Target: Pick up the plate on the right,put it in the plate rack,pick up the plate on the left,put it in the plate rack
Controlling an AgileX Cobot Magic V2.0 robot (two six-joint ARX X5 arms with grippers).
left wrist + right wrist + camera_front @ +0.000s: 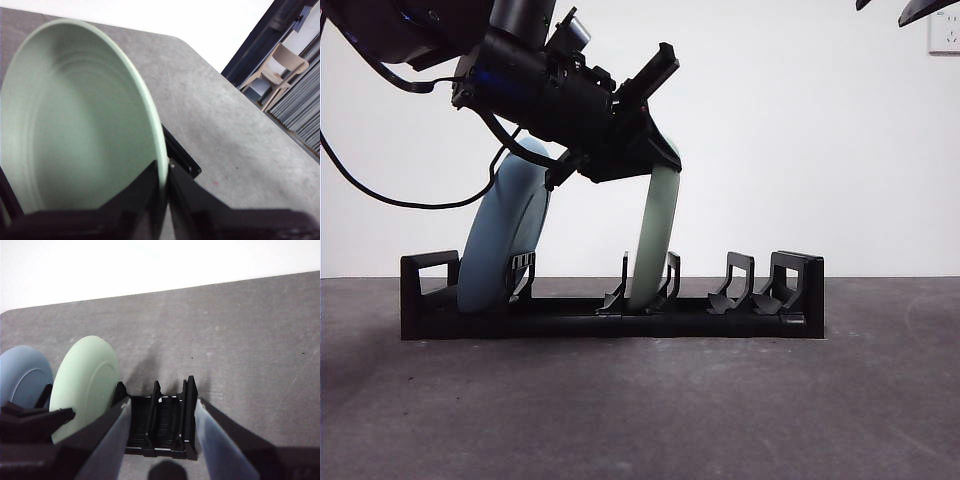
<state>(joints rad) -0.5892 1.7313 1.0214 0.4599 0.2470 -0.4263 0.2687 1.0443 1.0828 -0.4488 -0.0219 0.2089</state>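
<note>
Grey tabletop (640, 410) and a white wall frame my work. My left pincer (164, 187) is clamped on the green plate's (655, 235) rim, the plate standing tilted in a middle slot of the rack (610, 318). Beside it, a blue plate (505, 245) leans in the end slot. My right pincer (161, 427) hangs above the rack, jaws partly open.

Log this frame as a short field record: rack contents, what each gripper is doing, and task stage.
rack: plate rack, long, black, on the grey table
blue plate: standing on edge in a slot at one end of the rack
green plate: on edge in a middle slot, leaning
left gripper: jaws clamped on the green plate's rim
right gripper: jaws open, raised above the rack's free end, holding nothing
stage: second plate seated, not yet released
</note>
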